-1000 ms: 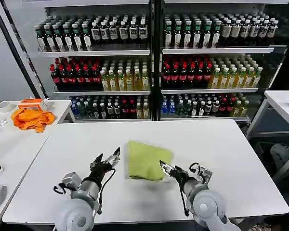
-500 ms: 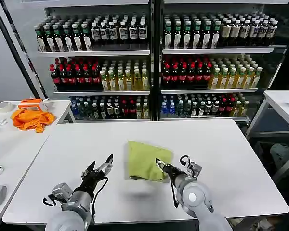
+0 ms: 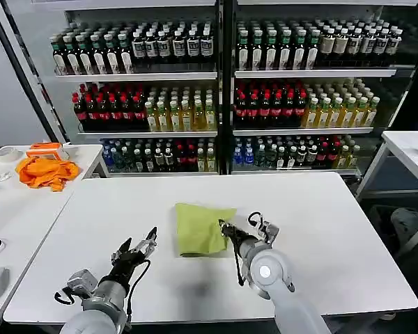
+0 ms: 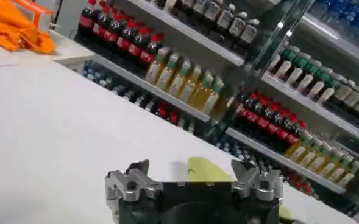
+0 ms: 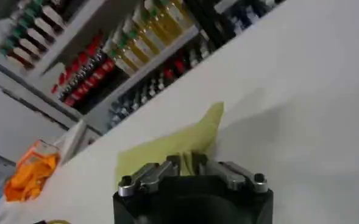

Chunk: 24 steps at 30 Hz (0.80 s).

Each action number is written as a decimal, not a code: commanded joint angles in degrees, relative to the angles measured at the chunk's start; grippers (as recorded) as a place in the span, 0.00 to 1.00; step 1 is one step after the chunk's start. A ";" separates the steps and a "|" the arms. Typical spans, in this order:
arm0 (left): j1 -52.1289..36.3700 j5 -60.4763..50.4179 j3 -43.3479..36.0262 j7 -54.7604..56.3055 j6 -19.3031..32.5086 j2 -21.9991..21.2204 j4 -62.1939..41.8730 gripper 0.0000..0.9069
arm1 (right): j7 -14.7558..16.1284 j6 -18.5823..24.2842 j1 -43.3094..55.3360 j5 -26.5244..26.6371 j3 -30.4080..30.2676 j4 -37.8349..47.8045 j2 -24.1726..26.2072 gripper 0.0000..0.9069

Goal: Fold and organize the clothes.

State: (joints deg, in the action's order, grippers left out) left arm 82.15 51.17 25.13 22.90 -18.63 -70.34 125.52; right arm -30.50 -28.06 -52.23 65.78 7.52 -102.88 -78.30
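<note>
A: Briefly, left to right. At the 9 o'clock edge, on the side table [image 3: 14, 209], lies a crumpled orange cloth [image 3: 47, 172]; not our garment, and well apart from the work.

B: Left arm?

A: The left gripper [image 3: 138, 249] sits at about 7 o'clock on the white table [image 3: 334, 229], fingers spread wide, holding nothing. In its wrist view the left gripper [image 4: 194, 176] has both fingers parted over bare tabletop, with the shirt beyond them. Judgement: it waits clear so that it does not drag the fabric.

B: And the garment?

A: The lime-green T-shirt [image 3: 200, 228] lies as a compact, roughly square folded packet at table centre, with its right-hand edge pinched up by the right gripper [image 3: 228, 230]. From that wrist the T-shirt [image 5: 167, 146] fills the space just ahead of the gripper [image 5: 188, 165].

B: Finger state, right?

A: Drawn close together, a narrow gap at most. A fold of cloth is pinched between them. Judgement: the folding looks largely done; this contact at the edge reads as tidying or repositioning the packet.

B: Containers?

A: The shelving [image 3: 223, 73] at 12 o'clock holds rows of bottles [image 3: 174, 115]: dark, red and yellow drinks, upright, tightly ranked. No bin or basket for the shirt is visible.
</note>
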 commanded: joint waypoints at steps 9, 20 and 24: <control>-0.54 -2.16 -2.59 -0.69 -0.08 -2.03 -1.47 1.00 | 5.03 0.59 -2.46 -0.95 11.26 1.04 10.03 0.00; -2.88 -24.57 -12.70 -3.77 -3.05 -1.49 -6.69 1.00 | 7.76 -0.08 -1.99 -9.89 11.49 2.15 10.51 1.00; -2.69 -39.44 -16.73 -4.50 -6.28 0.17 -8.14 1.00 | 9.09 0.39 -5.13 -13.12 11.54 -1.24 11.86 1.00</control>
State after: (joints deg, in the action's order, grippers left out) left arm 80.16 40.23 17.79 20.07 -20.10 -71.54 121.12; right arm -23.95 -27.74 -54.09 59.56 17.44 -100.91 -69.21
